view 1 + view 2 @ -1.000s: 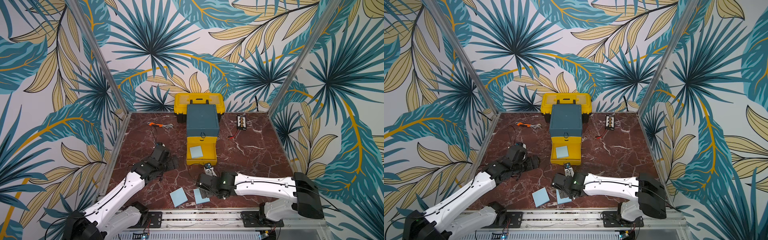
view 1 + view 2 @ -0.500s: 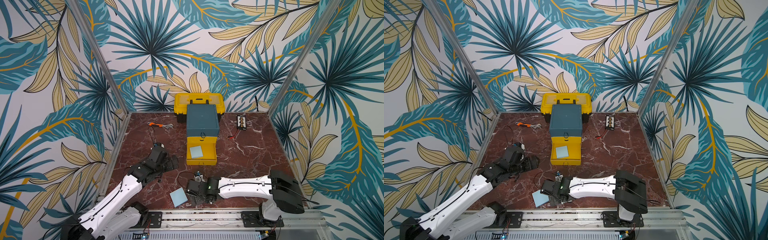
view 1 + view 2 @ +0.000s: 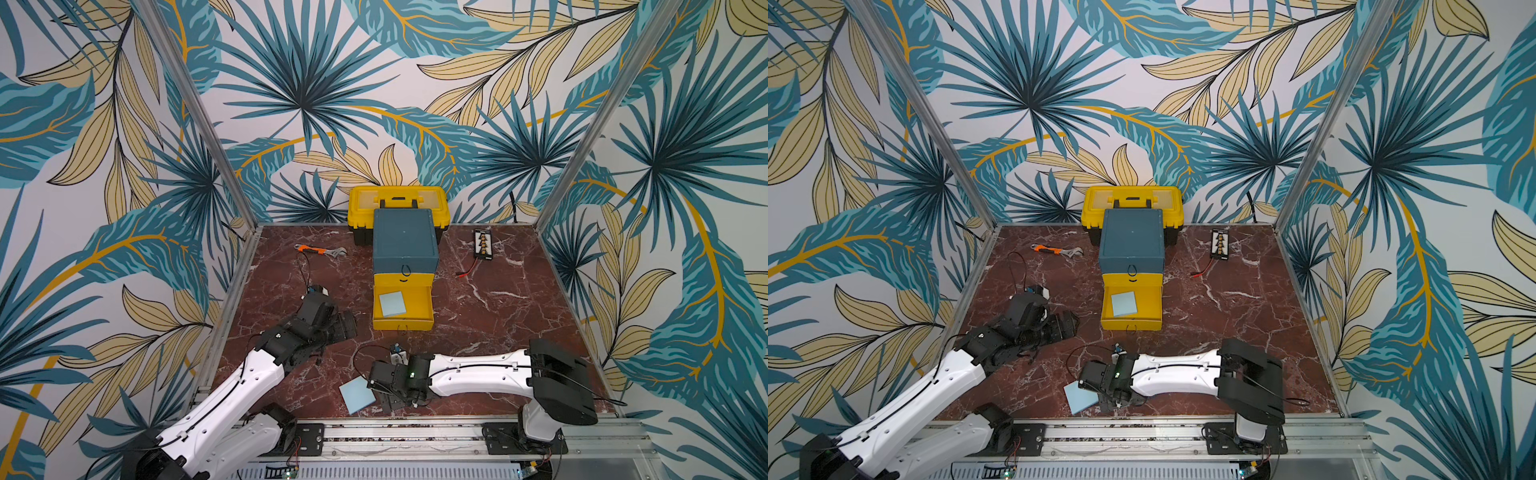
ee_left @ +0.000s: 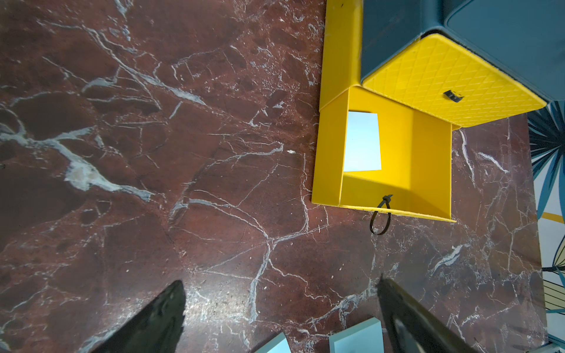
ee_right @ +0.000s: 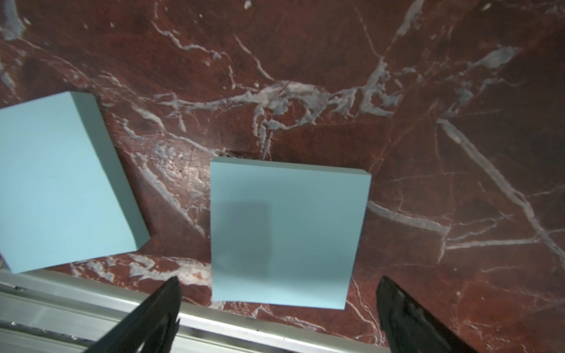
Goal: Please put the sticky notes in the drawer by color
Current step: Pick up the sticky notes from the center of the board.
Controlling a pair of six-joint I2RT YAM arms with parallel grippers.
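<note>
Right gripper [image 5: 278, 281]: fingers [image 5: 153, 318] spread wide, straddling a blue pad [image 5: 287, 232] flat on the worktop [image 3: 498, 311] at its front edge. No contact visible, nothing held. Second blue pad [image 3: 356, 394] lies just beside it, toward the front-left corner, apart. Left gripper [image 4: 281, 281]: fingers [image 4: 159, 321] equally wide, empty, over bare marble just left of the open bottom drawer [image 3: 403, 322]. Third blue pad [image 3: 392, 303] sits inside that drawer, left half. Chest [image 3: 405, 241] stands mid back edge, toolbox [image 3: 399, 201] right behind it. Wrench [image 3: 320, 250] back-left, black board [image 3: 483, 244] back-right, well clear of both arms. Right arm lies low along the front edge, wrist pointing down. Left arm reaches in from the front-left corner, wrist aimed toward the drawer.
</note>
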